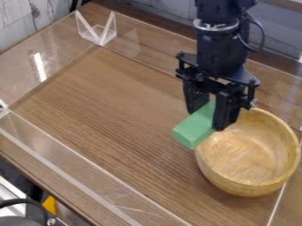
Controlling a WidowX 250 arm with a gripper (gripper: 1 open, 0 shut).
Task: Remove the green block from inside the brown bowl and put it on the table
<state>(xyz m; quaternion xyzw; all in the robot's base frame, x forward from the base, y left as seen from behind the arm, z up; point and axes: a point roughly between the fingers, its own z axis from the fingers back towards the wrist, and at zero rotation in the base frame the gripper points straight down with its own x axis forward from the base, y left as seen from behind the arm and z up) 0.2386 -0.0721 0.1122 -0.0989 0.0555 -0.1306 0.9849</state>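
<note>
Jaws grip green block beside brown bowl

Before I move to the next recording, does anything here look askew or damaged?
Nothing looks spilled or damaged. The green block sits slanted in the gripper, over the left rim of the brown bowl, but that fits a block being lifted out.

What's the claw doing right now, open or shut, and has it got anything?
Claw: closed on the green block, at the brown bowl's far-left edge.
</note>
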